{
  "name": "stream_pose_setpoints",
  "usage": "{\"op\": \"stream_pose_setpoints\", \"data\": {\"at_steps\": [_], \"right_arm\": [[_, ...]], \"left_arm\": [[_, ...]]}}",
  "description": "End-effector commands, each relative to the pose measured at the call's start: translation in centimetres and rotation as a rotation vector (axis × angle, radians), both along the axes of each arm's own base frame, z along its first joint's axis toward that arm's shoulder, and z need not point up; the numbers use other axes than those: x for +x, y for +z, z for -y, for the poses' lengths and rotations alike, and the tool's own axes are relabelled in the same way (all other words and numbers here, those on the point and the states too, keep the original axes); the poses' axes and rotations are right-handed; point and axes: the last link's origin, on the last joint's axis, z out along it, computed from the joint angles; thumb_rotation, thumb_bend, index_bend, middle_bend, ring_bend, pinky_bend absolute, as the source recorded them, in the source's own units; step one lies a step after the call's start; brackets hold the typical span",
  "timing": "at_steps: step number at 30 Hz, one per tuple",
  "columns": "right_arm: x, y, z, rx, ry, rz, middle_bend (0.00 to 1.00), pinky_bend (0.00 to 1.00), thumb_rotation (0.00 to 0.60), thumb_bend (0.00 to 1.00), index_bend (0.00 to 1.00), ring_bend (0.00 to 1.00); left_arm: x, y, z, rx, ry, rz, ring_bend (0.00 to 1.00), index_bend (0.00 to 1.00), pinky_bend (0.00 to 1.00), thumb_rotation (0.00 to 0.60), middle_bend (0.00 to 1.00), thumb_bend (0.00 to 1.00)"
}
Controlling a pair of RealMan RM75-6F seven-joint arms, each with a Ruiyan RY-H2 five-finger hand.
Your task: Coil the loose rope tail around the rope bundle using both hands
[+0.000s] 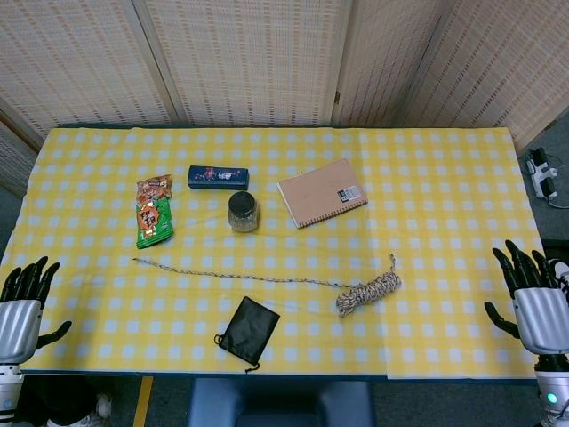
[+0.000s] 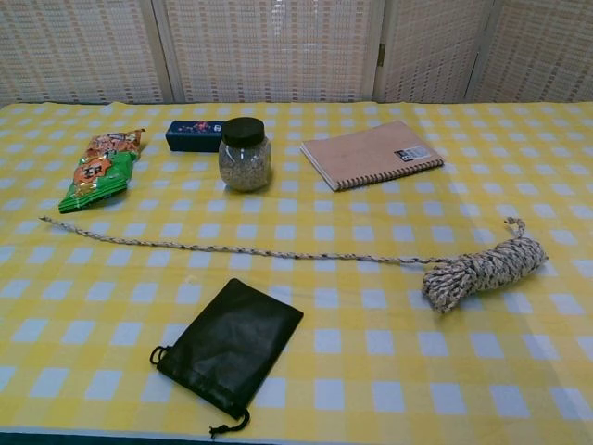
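A speckled rope bundle (image 1: 369,291) (image 2: 485,269) lies on the yellow checked table right of centre. Its loose tail (image 1: 233,274) (image 2: 232,247) runs straight out to the left, ending near the snack packet. My left hand (image 1: 21,307) hovers at the table's near left corner, fingers spread, holding nothing. My right hand (image 1: 532,301) is at the near right edge, also spread and empty. Both hands are far from the rope and appear only in the head view.
A black drawstring pouch (image 1: 248,331) (image 2: 230,351) lies just in front of the tail. Behind the rope are a lidded jar (image 1: 243,211) (image 2: 245,154), a notebook (image 1: 322,192) (image 2: 372,154), a blue box (image 1: 218,177) (image 2: 194,134) and a snack packet (image 1: 154,210) (image 2: 101,169).
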Motion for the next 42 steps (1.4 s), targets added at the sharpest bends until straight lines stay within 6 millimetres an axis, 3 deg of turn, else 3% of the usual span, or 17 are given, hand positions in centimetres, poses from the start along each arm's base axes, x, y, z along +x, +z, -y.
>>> {"op": "stream_pose_setpoints", "data": {"at_steps": [1, 12, 17, 30, 35, 42], "right_arm": [[0.0, 0.0, 0.1, 0.001, 0.0, 0.0, 0.0, 0.0, 0.6, 0.33, 0.0, 0.09], [0.4, -0.5, 0.5, 0.047, 0.02, 0.009, 0.0, 0.0, 0.6, 0.33, 0.0, 0.1], [1.3, -1.7, 1.5, 0.125, 0.053, 0.015, 0.03, 0.01, 0.6, 0.32, 0.0, 0.13], [5.2, -9.9, 6.6, 0.449, 0.178, -0.03, 0.11, 0.09, 0.6, 0.32, 0.08, 0.18], [6.0, -12.7, 8.2, 0.505, 0.209, -0.068, 0.12, 0.09, 0.6, 0.32, 0.12, 0.19], [6.1, -15.2, 9.4, 0.538, 0.223, -0.098, 0.15, 0.09, 0.6, 0.32, 0.17, 0.21]], "left_arm": [[0.0, -0.1, -0.1, -0.001, 0.004, 0.001, 0.0, 0.0, 0.0, 0.6, 0.0, 0.2], [-0.1, 0.0, 0.3, -0.003, 0.009, 0.011, 0.0, 0.0, 0.0, 0.6, 0.0, 0.2], [-0.1, 0.0, 0.4, -0.006, 0.007, 0.017, 0.0, 0.0, 0.0, 0.6, 0.0, 0.2], [-0.4, 0.4, 1.1, 0.001, 0.015, 0.029, 0.0, 0.0, 0.0, 0.6, 0.0, 0.2], [-0.8, 0.4, 1.3, -0.009, 0.028, 0.034, 0.0, 0.0, 0.0, 0.6, 0.0, 0.2], [-1.0, 0.2, 1.5, -0.024, 0.043, 0.043, 0.0, 0.0, 0.0, 0.6, 0.0, 0.2]]}}
